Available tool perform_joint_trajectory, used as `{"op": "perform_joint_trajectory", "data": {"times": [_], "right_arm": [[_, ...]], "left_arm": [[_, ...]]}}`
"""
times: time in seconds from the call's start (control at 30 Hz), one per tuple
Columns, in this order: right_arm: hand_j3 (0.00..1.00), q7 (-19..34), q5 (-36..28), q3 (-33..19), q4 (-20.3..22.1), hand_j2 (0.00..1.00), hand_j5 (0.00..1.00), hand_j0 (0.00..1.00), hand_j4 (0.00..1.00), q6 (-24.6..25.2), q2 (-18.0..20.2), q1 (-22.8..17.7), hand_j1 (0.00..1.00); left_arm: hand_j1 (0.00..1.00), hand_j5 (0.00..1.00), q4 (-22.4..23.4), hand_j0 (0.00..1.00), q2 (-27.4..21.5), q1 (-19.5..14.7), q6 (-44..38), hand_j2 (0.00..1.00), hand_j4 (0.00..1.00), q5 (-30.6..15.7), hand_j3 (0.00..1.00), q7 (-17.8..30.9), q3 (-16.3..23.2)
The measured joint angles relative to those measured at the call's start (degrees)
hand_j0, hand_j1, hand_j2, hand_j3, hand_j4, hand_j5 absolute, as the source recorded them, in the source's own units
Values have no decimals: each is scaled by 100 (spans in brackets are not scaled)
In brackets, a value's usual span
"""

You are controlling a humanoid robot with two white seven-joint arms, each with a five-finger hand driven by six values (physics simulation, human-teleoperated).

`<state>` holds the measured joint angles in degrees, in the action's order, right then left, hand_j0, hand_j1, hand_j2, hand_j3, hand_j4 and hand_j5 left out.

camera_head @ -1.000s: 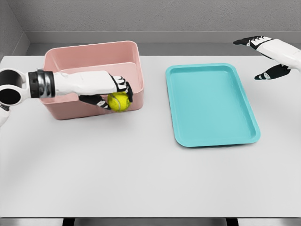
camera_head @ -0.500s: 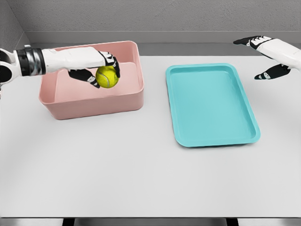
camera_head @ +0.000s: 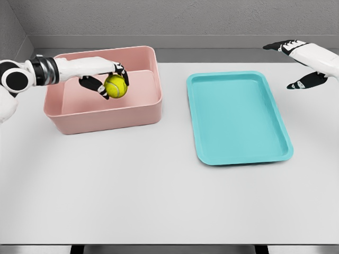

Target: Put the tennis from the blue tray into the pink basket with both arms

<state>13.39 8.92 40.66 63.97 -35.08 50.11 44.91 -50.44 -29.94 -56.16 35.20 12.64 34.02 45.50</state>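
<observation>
A yellow-green tennis ball (camera_head: 115, 85) hangs over the inside of the pink basket (camera_head: 106, 114), clasped by my left hand (camera_head: 108, 78), whose arm reaches in from the left edge. The blue tray (camera_head: 239, 117) lies flat right of the basket with nothing on it. My right hand (camera_head: 299, 64) hovers beyond the tray's far right corner, its fingers spread and holding nothing.
The white table (camera_head: 159, 196) carries only the basket and the tray. A grey wall runs behind the table's far edge.
My left hand has lifted the ball from in front of the basket's near wall up and over its rim, then shifted slightly left above the interior. The right hand has stayed put.
</observation>
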Motion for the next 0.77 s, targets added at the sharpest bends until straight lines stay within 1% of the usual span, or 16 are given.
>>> {"op": "perform_joint_trajectory", "data": {"times": [0.03, 0.23, 0.27, 0.3, 0.33, 0.4, 0.43, 0.53, 0.6, 0.67, 0.73, 0.77], "right_arm": [[100, 0, 0, 0, 1, 100, 100, 100, 100, 0, 0, 0, 100], [100, 0, 0, 2, 1, 100, 100, 100, 100, 0, 5, 0, 100], [100, 0, 0, 1, 1, 100, 100, 100, 100, 0, 9, 0, 100], [100, 0, 0, 1, 1, 100, 100, 100, 100, 0, 14, -9, 100], [100, 0, 0, 1, 0, 100, 100, 100, 100, 0, 18, -9, 100], [100, 0, 0, 1, 0, 100, 100, 100, 100, 0, 23, 0, 100], [100, 0, 0, -1, 0, 100, 100, 100, 100, 0, 24, 0, 100], [100, 0, 0, -5, 1, 100, 100, 100, 100, 0, 32, 0, 100], [100, 0, 0, -6, 3, 100, 100, 100, 100, 0, 51, -9, 100], [100, 0, 0, -6, 3, 100, 100, 100, 100, 0, 61, -9, 100], [100, 0, 0, -7, 5, 100, 100, 100, 100, 0, 69, 0, 100], [100, 0, 0, -7, 6, 100, 100, 100, 100, 0, 73, -9, 100]], "left_arm": [[89, 89, 11, 89, 2, -17, -2, 89, 89, 1, 89, -10, -9], [89, 89, -7, 89, -37, 0, -4, 89, 89, -15, 89, -54, -30], [89, 89, -57, 89, -67, 9, -3, 89, 89, -27, 89, -58, -35], [93, 93, -142, 93, -119, 35, -3, 93, 93, -38, 93, -61, -40], [100, 100, -270, 100, -210, 53, -3, 100, 100, -62, 100, -63, -45], [100, 100, -710, 100, -453, 246, 0, 100, 100, -194, 100, -67, -46], [100, 100, -1019, 100, -626, 387, 1, 100, 100, -341, 100, -69, -46], [100, 100, -1858, 100, -1248, 562, -2, 100, 100, -819, 100, -74, -50], [100, 100, -2245, 100, -1648, 650, -3, 100, 100, -1018, 100, -75, -55], [100, 100, -2470, 100, -1957, 870, -2, 100, 100, -1116, 100, -76, -74], [100, 100, -2585, 100, -2127, 1142, 1, 100, 100, -1161, 100, -80, -177], [100, 100, -2620, 100, -2179, 1221, 0, 100, 100, -1175, 100, -81, -245]]}}
